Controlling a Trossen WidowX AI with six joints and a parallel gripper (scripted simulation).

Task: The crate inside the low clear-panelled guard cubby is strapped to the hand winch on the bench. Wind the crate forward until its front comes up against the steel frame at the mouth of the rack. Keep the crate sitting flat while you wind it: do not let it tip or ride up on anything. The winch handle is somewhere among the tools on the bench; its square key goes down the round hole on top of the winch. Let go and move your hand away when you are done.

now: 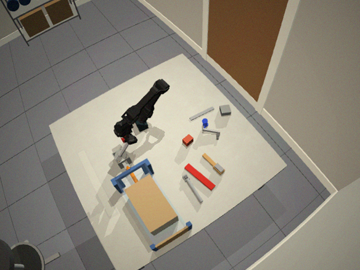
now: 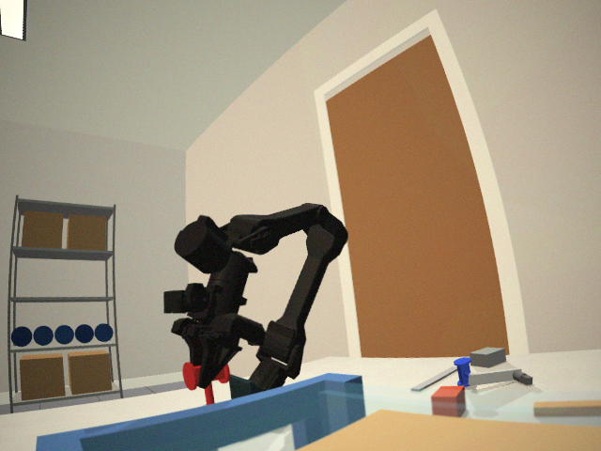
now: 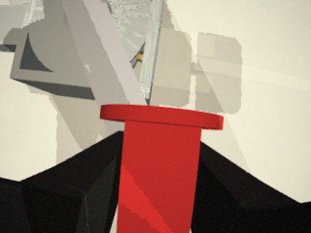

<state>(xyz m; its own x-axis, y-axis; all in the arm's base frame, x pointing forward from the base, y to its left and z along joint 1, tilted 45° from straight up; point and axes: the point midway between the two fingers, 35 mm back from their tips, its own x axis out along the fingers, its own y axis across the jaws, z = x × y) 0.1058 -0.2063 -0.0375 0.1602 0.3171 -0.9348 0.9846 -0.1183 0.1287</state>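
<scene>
My gripper (image 1: 128, 140) (image 2: 206, 376) is shut on the red knob (image 3: 160, 175) of the winch handle, whose grey arm (image 1: 123, 149) (image 3: 102, 53) reaches over the grey winch (image 1: 123, 163) (image 3: 53, 83). The key and its hole are hidden. An orange strap (image 1: 133, 177) runs from the winch under the blue frame (image 1: 144, 165) (image 2: 193, 414) to the crate. The tan crate (image 1: 151, 204) (image 2: 437, 437) looks flat in the clear-panelled cubby. A gap shows between its front and the frame.
Right of the cubby lie a grey wrench (image 1: 194, 189), a red bar (image 1: 199, 177) and a wooden-handled tool (image 1: 210, 160). Farther back are a red block (image 1: 187, 140) (image 2: 448, 401), a blue-knobbed crank (image 1: 204, 122) (image 2: 463, 372), a flat bar (image 1: 201, 113) and a grey block (image 1: 224, 109) (image 2: 487, 357).
</scene>
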